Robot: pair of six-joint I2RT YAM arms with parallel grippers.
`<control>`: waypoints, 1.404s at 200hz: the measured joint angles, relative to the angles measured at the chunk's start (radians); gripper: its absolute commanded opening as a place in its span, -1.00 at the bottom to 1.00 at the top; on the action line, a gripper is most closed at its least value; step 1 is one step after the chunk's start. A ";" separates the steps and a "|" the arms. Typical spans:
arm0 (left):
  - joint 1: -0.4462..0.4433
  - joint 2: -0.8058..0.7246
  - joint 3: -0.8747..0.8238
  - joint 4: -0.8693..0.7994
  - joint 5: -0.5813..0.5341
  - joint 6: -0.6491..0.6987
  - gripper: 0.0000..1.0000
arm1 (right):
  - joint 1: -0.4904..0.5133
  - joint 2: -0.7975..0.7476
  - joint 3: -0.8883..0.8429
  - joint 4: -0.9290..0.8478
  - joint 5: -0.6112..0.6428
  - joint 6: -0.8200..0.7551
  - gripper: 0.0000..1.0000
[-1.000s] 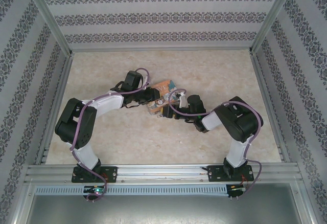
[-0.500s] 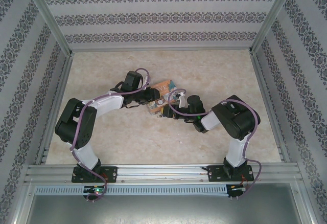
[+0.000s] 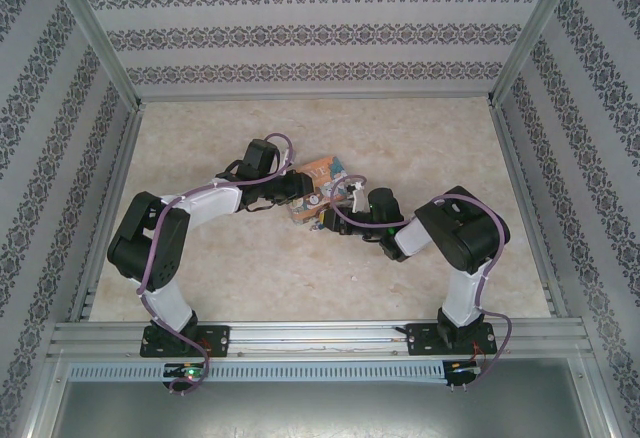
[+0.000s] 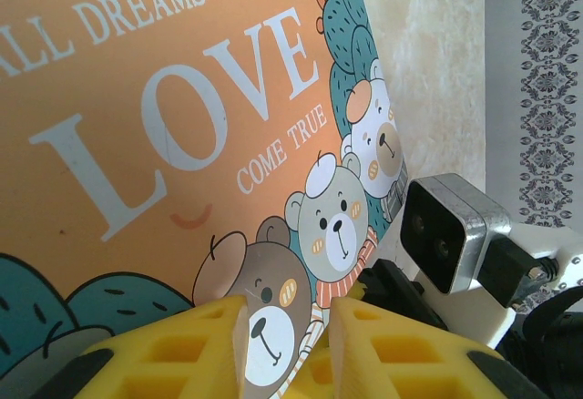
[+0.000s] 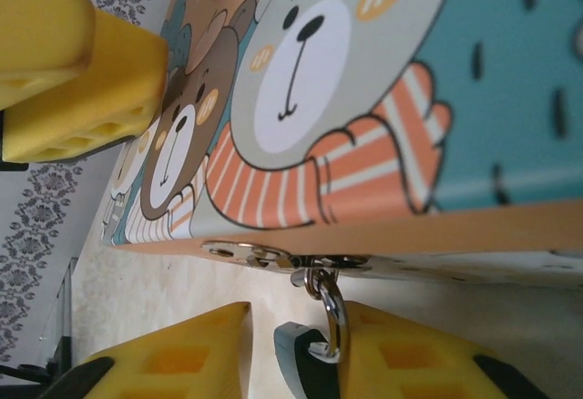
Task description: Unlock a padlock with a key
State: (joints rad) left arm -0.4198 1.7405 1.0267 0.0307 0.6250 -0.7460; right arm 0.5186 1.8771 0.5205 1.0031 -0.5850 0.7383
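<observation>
LOVE tin (image 4: pixel 182 144) is ungripped beneath left gripper (image 4: pixel 287 326), jaws parted.
Padlock (image 5: pixel 293 363) is straddled, unpinched, by right gripper (image 5: pixel 296 317), jaws parted.

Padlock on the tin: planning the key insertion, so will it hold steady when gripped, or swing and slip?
Probably swings: the padlock is linked to the hasp of the LOVE tin only by its shackle. Likely rigid and heavy for its size, given the metal shackle. Its small smooth body may slip when pinched.
</observation>
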 measured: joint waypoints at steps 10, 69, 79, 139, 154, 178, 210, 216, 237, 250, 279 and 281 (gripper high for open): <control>0.000 0.000 0.000 0.000 0.000 0.000 -0.42 | -0.002 0.000 -0.003 0.001 0.000 -0.002 -0.57; 0.000 0.000 -0.002 0.004 0.000 -0.003 -0.42 | -0.006 0.000 -0.014 0.009 0.013 0.000 -0.88; 0.000 0.000 -0.003 0.006 0.000 -0.003 -0.42 | -0.006 0.000 -0.018 0.013 0.018 0.001 -0.94; 0.000 -0.011 -0.034 0.049 0.000 -0.005 -0.42 | -0.006 0.000 -0.039 0.052 0.028 0.050 -1.00; 0.000 -0.017 -0.050 0.072 0.000 -0.008 -0.42 | -0.010 0.000 -0.046 0.068 0.032 0.069 -1.00; -0.001 -0.026 -0.070 0.100 0.000 -0.014 -0.42 | -0.020 -0.001 -0.058 0.098 0.039 0.098 -1.00; -0.002 -0.034 -0.090 0.130 -0.004 -0.020 -0.42 | -0.033 -0.001 -0.071 0.132 0.045 0.136 -1.00; -0.002 -0.035 -0.094 0.136 -0.005 -0.021 -0.42 | -0.037 -0.001 -0.072 0.136 0.046 0.144 -1.00; -0.002 -0.038 -0.098 0.140 -0.008 -0.022 -0.42 | -0.046 -0.003 -0.075 0.146 0.051 0.157 -1.00; -0.002 -0.038 -0.098 0.140 -0.008 -0.022 -0.42 | -0.051 -0.011 -0.081 0.149 0.057 0.158 -1.00; -0.002 -0.039 -0.098 0.140 -0.008 -0.022 -0.42 | -0.059 -0.042 -0.091 0.150 0.072 0.157 -1.00; -0.002 -0.039 -0.098 0.140 -0.008 -0.022 -0.42 | -0.060 -0.045 -0.092 0.150 0.073 0.157 -1.00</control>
State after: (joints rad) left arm -0.4221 1.7016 0.9283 0.1707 0.6170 -0.7681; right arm 0.4587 1.8320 0.4286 1.1530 -0.5121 0.8955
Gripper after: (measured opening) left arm 0.288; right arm 0.047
